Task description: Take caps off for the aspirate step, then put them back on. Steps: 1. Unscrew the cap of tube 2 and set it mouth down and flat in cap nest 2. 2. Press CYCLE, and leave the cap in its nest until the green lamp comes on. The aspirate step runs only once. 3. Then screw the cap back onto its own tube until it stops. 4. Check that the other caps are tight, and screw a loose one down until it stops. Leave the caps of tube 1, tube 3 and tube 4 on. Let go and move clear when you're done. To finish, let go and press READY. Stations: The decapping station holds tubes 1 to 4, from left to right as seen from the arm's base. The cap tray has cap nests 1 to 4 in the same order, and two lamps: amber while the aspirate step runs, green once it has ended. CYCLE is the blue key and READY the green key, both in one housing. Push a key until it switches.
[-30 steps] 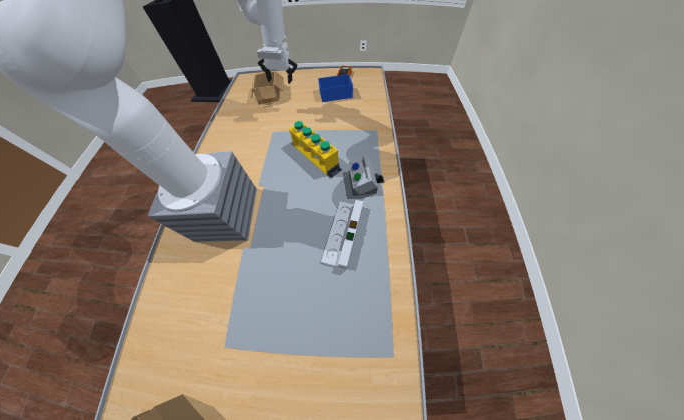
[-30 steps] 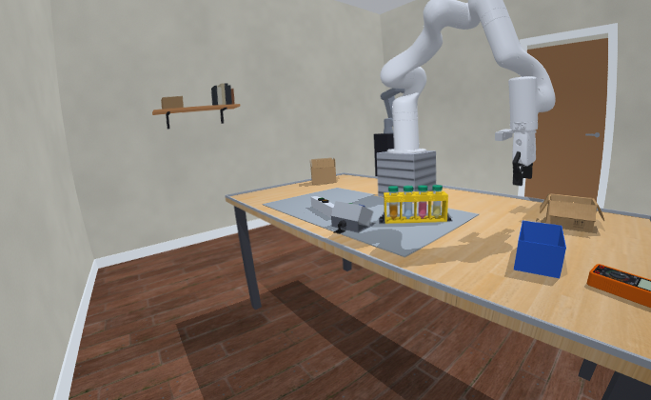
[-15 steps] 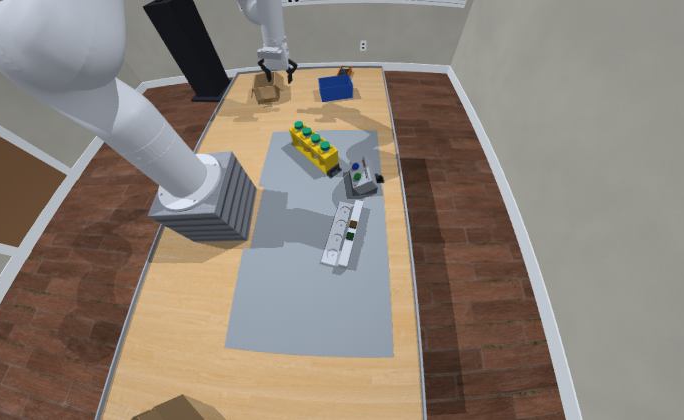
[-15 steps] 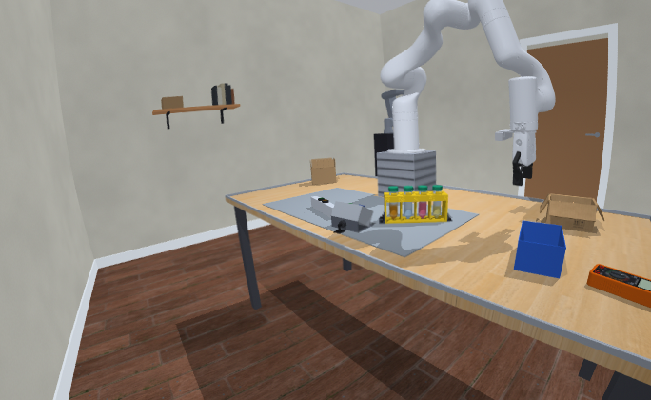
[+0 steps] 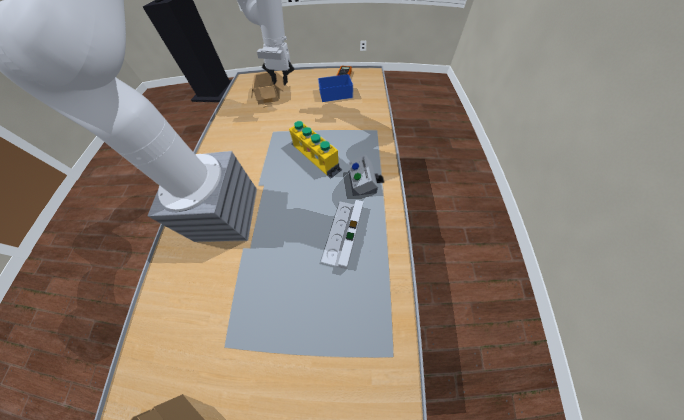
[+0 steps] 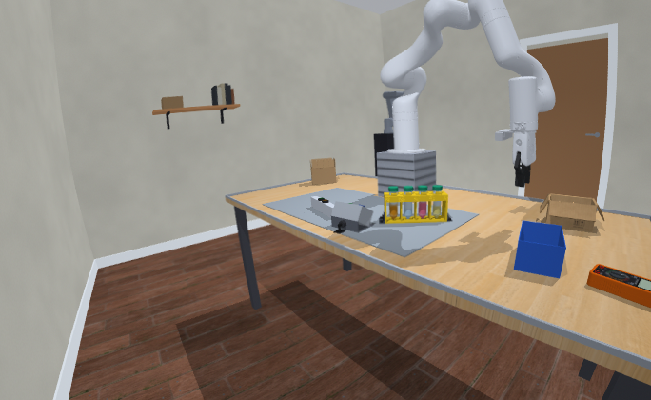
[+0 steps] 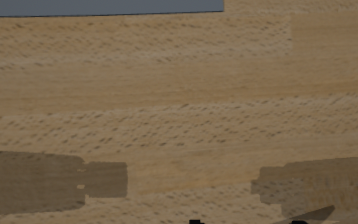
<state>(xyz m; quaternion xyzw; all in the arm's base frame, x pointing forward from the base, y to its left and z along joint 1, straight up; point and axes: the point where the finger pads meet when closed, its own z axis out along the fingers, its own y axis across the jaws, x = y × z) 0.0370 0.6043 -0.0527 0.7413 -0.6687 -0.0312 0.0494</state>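
Note:
The yellow decapping rack stands on the grey mat with four tubes, each with its green cap on; it also shows in the side view. The white cap tray has empty nests, and its two lamps look dark. The key housing carries the blue key and the green key. My gripper hangs high over the table's far end, well away from the rack. It is partly open and empty. The wrist view shows bare wood, the edge of the grey mat, shadows and the fingertips.
An open cardboard box lies below the gripper. A blue bin and an orange multimeter sit nearby. A closed cardboard box stands at the other end. The arm's grey base is beside the mat.

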